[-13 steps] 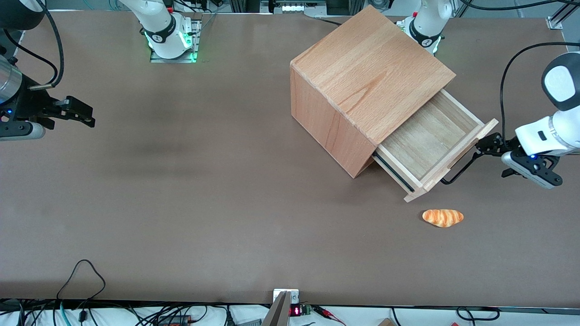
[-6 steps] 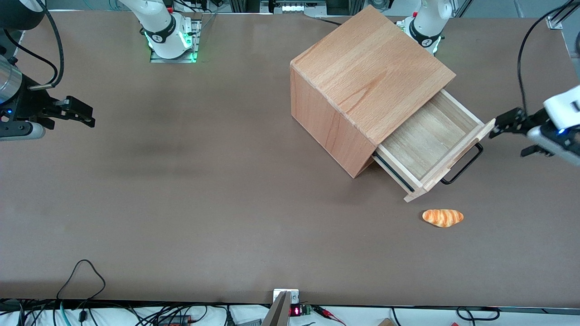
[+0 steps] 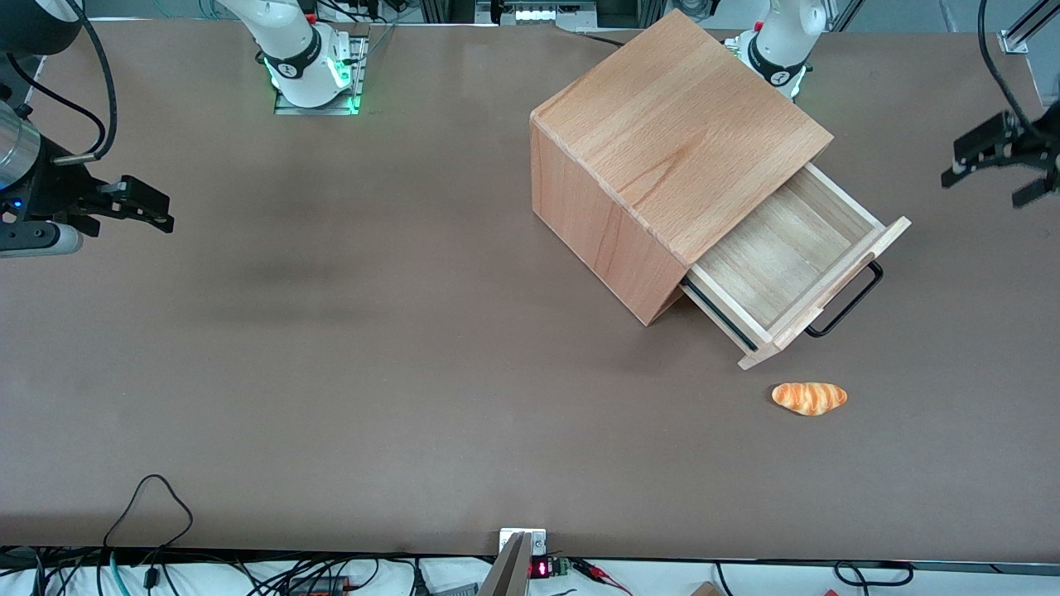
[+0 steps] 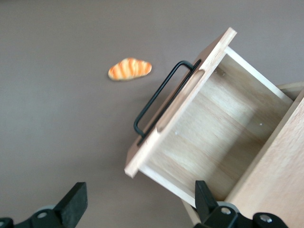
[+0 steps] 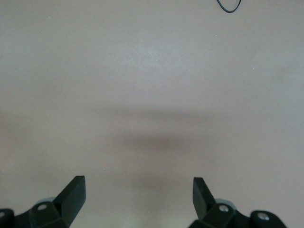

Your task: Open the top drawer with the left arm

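The small black two-finger gripper point(image 3: 985, 165) of the glossy white left arm hung above the brown table point(image 3: 331, 372), its fingers point(image 4: 71, 205) spread wide apart and holding nothing. It touched no object and sat well clear of the cabinet, out at the working arm's end of the table, where little of the arm itself showed.

The shallow light-wood top drawer point(image 3: 787, 257) stood pulled well out of the cube-shaped beech cabinet point(image 3: 662, 157), its bare wooden floor point(image 4: 209, 137) exposed and nothing visible inside. The flat front panel point(image 3: 828, 294) faced the gripper's end of the table, set at an angle to the table's edges, and the thin black wire U-shaped handle point(image 3: 849, 302) stood out from it, free of any grip.

A small orange-and-cream striped bread roll point(image 3: 809, 397) lay on the table just nearer the front camera than the drawer's front corner, close to it but not touching. Bare tabletop lay between the handle and the gripper, and also around the roll. A wide stretch of open surface ran from the cabinet toward the parked arm's end, with a loop of black cable point(image 3: 149, 505) lying at the table's nearest edge.
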